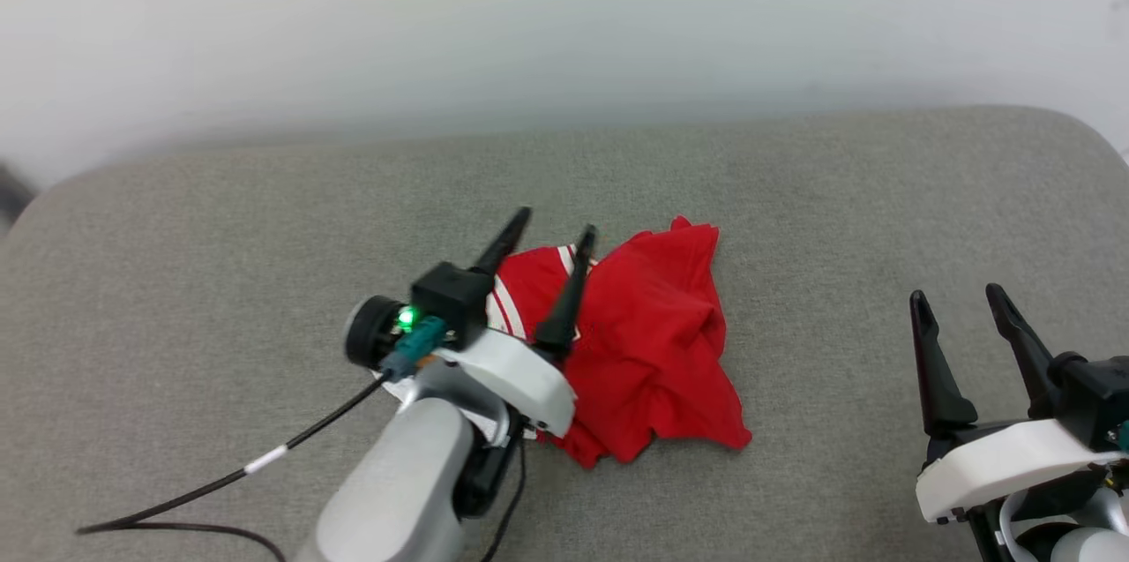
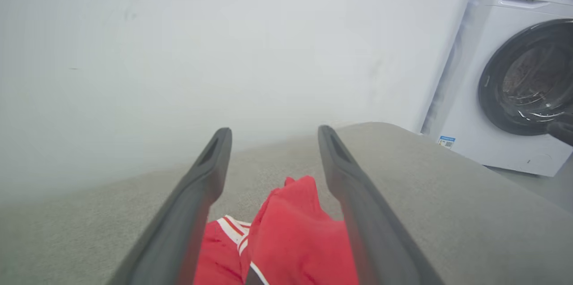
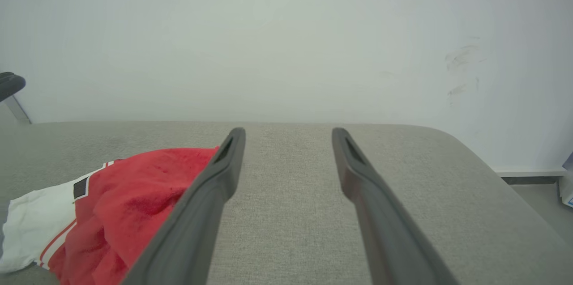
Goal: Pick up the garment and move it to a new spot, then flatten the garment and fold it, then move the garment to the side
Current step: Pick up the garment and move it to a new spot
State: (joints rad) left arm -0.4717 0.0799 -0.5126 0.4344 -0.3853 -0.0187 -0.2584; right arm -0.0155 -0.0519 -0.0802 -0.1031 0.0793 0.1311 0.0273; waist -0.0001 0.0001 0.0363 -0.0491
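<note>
Where the left pincer overlaps, garment is hidden.

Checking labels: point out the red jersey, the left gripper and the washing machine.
red jersey (image 1: 657, 341): head view, crumpled red body.
left gripper (image 1: 557, 221): head view, midway between fingertips.
washing machine (image 2: 461, 115): left wrist view, white front beside door.

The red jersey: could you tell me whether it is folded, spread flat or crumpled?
Crumpled: the red jersey lies bunched in a heap of uneven creases on the grey cushion.

Head view looks down; all share garment.
</note>
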